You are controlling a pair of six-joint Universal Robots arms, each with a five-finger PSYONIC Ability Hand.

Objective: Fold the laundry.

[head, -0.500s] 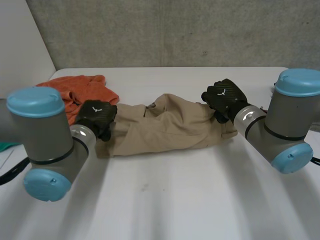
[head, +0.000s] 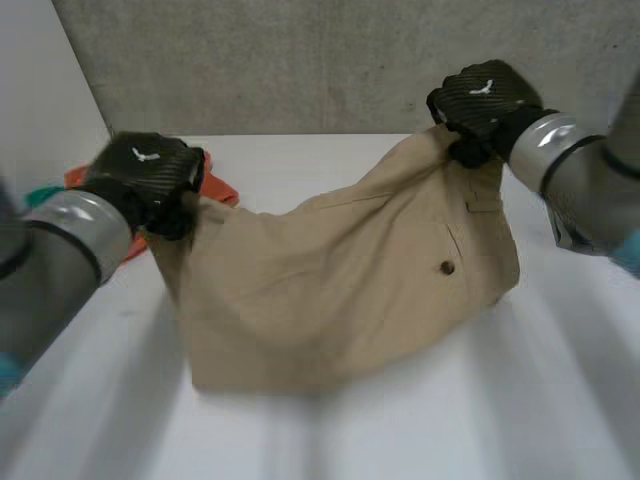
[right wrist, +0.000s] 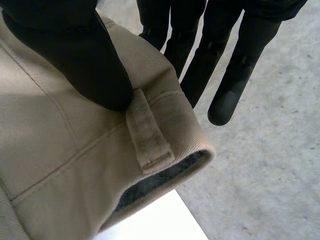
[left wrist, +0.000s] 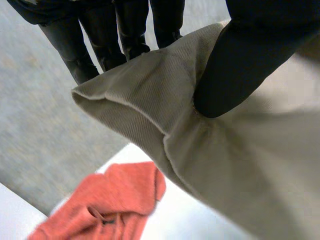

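Two black robot hands hold a pair of tan trousers [head: 330, 290] up over a white table [head: 450, 430], in front of a grey wall [head: 300, 60].

The left hand [head: 145, 180] is closed on one end of the trousers. Seen from its wrist, its thumb [left wrist: 235, 70] presses into the cloth just behind a stitched hem, pinching it against the fingers [left wrist: 125, 30] on the far side.

The right hand [head: 480, 100] is held higher and is closed on the other end, at the waistband. Seen from its wrist, its thumb sits right beside a belt loop [right wrist: 150, 140], with its fingers straight behind the band.

The trousers hang between the hands in a slack sheet, sloping down from the right hand to the left. A dark button [head: 447, 267] shows on the right part. The lower edge reaches down to the table; whether it rests there cannot be told.

An orange cloth [head: 215, 180] lies crumpled on the table just behind the left hand, near the wall. A bit of teal cloth [head: 45, 195] shows at the table's far left edge. The table in front of the trousers, toward the robot, is bare white surface across its width.
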